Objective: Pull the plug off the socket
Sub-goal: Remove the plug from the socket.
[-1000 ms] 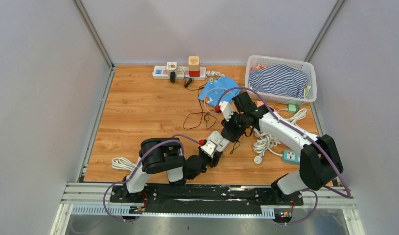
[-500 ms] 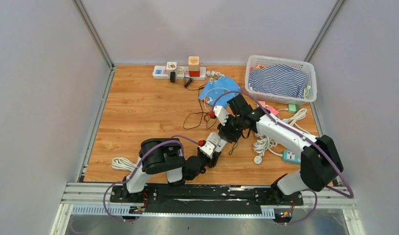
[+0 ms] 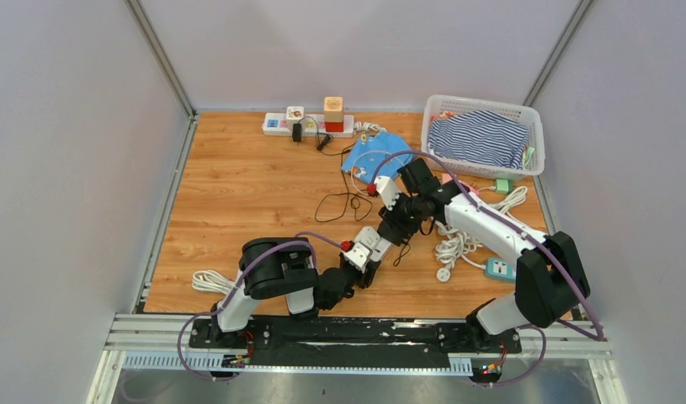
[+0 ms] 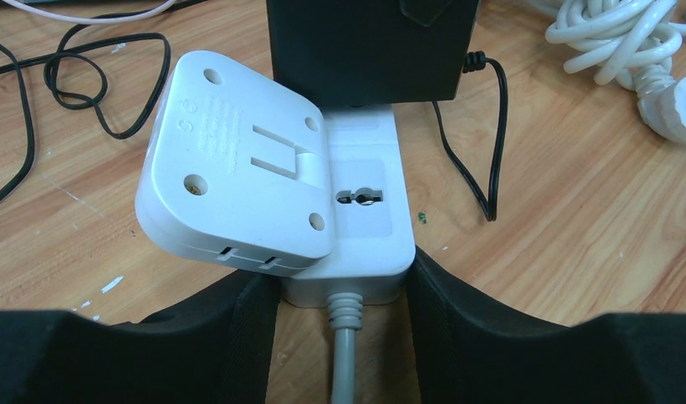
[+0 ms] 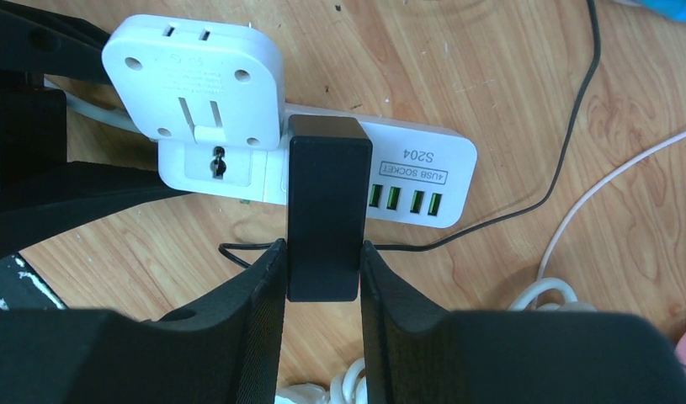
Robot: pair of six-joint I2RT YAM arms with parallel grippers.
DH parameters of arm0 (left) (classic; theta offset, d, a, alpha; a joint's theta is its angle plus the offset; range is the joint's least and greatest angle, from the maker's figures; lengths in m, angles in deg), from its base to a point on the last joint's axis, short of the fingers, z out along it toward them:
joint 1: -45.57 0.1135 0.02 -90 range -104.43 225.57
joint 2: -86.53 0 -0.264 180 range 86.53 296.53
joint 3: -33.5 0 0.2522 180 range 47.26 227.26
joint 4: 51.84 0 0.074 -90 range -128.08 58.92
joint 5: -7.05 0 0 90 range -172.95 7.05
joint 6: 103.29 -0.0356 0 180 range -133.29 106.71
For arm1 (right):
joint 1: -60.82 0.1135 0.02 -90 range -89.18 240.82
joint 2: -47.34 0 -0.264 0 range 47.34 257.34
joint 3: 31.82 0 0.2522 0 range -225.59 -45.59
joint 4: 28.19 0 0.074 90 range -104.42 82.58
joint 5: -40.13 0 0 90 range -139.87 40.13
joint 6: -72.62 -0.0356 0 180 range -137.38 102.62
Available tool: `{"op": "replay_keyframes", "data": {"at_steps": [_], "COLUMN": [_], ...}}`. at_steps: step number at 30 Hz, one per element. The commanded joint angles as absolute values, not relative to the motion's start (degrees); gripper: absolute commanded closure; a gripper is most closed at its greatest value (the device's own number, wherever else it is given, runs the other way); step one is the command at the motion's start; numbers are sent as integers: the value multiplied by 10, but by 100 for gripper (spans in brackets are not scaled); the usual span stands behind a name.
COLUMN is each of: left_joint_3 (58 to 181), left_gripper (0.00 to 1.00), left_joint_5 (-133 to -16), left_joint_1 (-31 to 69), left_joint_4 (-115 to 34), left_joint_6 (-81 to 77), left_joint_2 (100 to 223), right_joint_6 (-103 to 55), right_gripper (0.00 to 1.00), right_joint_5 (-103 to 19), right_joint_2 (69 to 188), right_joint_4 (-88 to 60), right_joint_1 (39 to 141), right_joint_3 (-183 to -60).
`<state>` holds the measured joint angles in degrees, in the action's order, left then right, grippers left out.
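The black plug (image 5: 322,210) is a hard, boxy bit of plastic near the middle of the tabletop (image 3: 238,194). It sits on the long white socket strip (image 5: 406,160). I cannot tell if its pins are out yet. The right pincer (image 5: 322,261) is pinching the plug by its two flat sides, which is a good place to hold because they are straight. The sides look smooth, so it could slip. The strip looks light and would likely lift up with the plug. The left pincer (image 4: 339,286) is squeezing the strip at the end where its grey cable (image 4: 343,353) comes out. A white square block (image 5: 196,76) leans just beside the plug, so pull straight away from the strip. A thin black cord (image 5: 575,126) and a white coiled cable (image 4: 608,34) lie near. There is open room above.
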<state>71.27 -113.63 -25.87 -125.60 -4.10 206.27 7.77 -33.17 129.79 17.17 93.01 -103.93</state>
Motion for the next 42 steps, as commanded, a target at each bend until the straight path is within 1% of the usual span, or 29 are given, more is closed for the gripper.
{"op": "replay_keyframes", "data": {"at_steps": [1, 2, 3, 4, 5, 6, 7, 9, 13, 17, 20, 21, 22, 23, 26, 28, 29, 32, 37, 39, 40, 42], "left_joint_3": [702, 702, 702, 701, 701, 701, 702, 702, 702, 702, 701, 701, 701, 701, 702, 702, 702, 703, 703, 704, 704, 705], "left_gripper": [100, 100, 100, 100, 100, 100, 100, 100, 100, 100, 100, 100, 100, 100, 100, 100, 100, 100, 100, 100, 100, 100], "left_joint_5": [-1154, -1153, -1152, -1153, -1153, -1153, -1153, -1152, -1151, -1150, -1149, -1149, -1149, -1149, -1150, -1150, -1149, -1149, -1149, -1148, -1148, -1148], "left_joint_1": [-256, -256, -256, -256, -256, -256, -256, -256, -256, -256, -256, -256, -256, -256, -256, -256, -256, -256, -256, -256, -256, -256], "left_joint_4": [-1255, -1254, -1254, -1255, -1255, -1255, -1255, -1255, -1255, -1254, -1254, -1255, -1255, -1255, -1255, -1255, -1254, -1255, -1254, -1255, -1255, -1255], "left_joint_6": [-43, -43, -43, -43, -43, -43, -43, -44, -44, -43, -43, -43, -43, -43, -44, -44, -44, -45, -45, -45, -45, -45], "left_joint_2": [2076, 2076, 2075, 2075, 2075, 2075, 2075, 2075, 2075, 2074, 2074, 2074, 2074, 2074, 2075, 2075, 2075, 2076, 2076, 2076, 2076, 2076], "right_joint_6": [99, 99, 98, 96, 95, 93, 93, 91, 85, 83, 83, 84, 84, 84, 86, 88, 87, 85, 80, 86, 93, 127], "right_gripper": [100, 100, 90, 73, 59, 52, 47, 42, 38, 40, 46, 49, 53, 60, 85, 96, 99, 100, 100, 100, 100, 100], "right_joint_5": [-269, -265, -261, -259, -262, -268, -271, -275, -276, -277, -281, -284, -286, -288, -303, -315, -321, -339, -405, -386, -358, -263], "right_joint_2": [1334, 1343, 1351, 1355, 1356, 1357, 1356, 1355, 1363, 1384, 1397, 1401, 1403, 1403, 1396, 1387, 1382, 1374, 1355, 1346, 1342, 1335], "right_joint_4": [215, 220, 224, 226, 225, 224, 223, 219, 216, 216, 215, 215, 215, 214, 210, 206, 204, 198, 182, 186, 193, 222], "right_joint_1": [918, 918, 918, 918, 918, 918, 918, 918, 919, 928, 937, 939, 940, 940, 940, 940, 940, 940, 940, 940, 940, 940], "right_joint_3": [-1059, -1064, -1068, -1071, -1072, -1073, -1073, -1074, -1083, -1097, -1105, -1107, -1107, -1107, -1101, -1096, -1093, -1088, -1082, -1079, -1078, -1079]}}
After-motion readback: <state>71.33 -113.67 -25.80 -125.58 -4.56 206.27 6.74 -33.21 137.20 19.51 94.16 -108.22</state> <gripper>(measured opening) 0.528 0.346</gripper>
